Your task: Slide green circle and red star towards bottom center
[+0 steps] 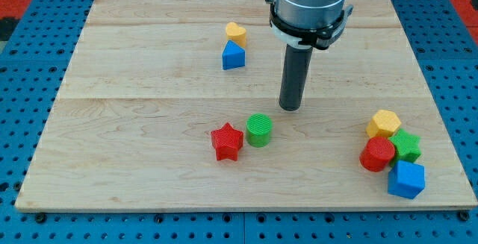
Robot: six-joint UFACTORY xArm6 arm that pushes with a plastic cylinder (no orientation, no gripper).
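The green circle (259, 130) stands a little below the middle of the wooden board (134, 87). The red star (226, 141) lies just to its lower left, almost touching it. My tip (290, 107) rests on the board above and to the right of the green circle, a short gap away from it. The rod rises from the tip to the arm's grey and black end at the view's top.
A yellow block (236, 33) and a blue block (233, 56) sit together at the upper middle. At the lower right a yellow block (383, 123), a red block (377, 154), a green block (406, 145) and a blue cube (406, 179) cluster near the board's edge.
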